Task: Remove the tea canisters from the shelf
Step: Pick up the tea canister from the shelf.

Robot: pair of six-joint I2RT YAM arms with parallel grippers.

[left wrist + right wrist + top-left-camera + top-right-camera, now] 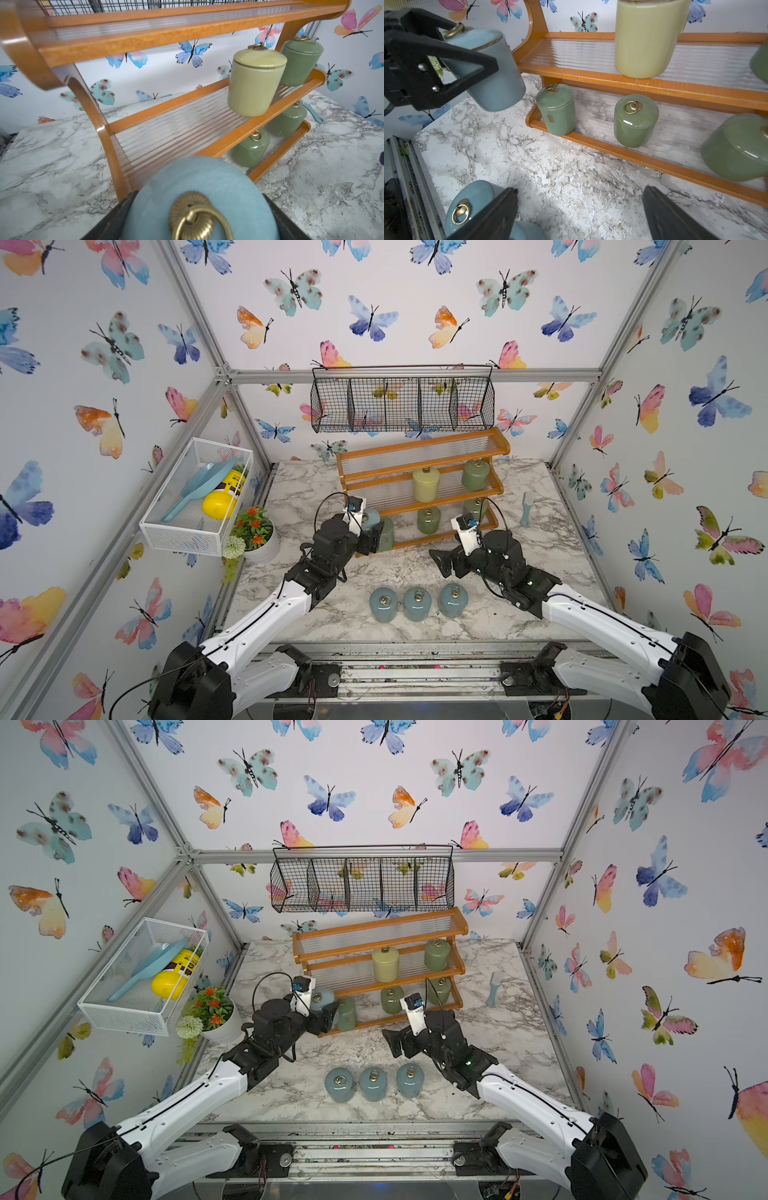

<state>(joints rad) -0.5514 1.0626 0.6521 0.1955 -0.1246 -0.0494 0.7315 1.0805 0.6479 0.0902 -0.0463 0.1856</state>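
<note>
Nearest the front, a row of three blue-grey canisters is being shown upright on the marble tabletop in both top views. In the right wrist view only one is being shown with its ring pull, and the next is being cut off behind a finger and the frame edge.

Just beyond them, the right gripper is being held wide open over bare marble, with nothing between its fingers.

Farther in, a fourth blue-grey canister is being clamped between the fingers of the left gripper. It is being held tilted and, as far as the right wrist view allows, seemingly clear of the end of the shelf. From above, most of it is being hidden by the wrist.

On the lowest tier, three sage green canisters are being shown in the right wrist view, the last one cut off. Only two are being shown in the left wrist view, the third being blocked by the held lid.

On the middle tier, the pale yellow canister and a fourth sage green canister are being shown standing apart.
</note>
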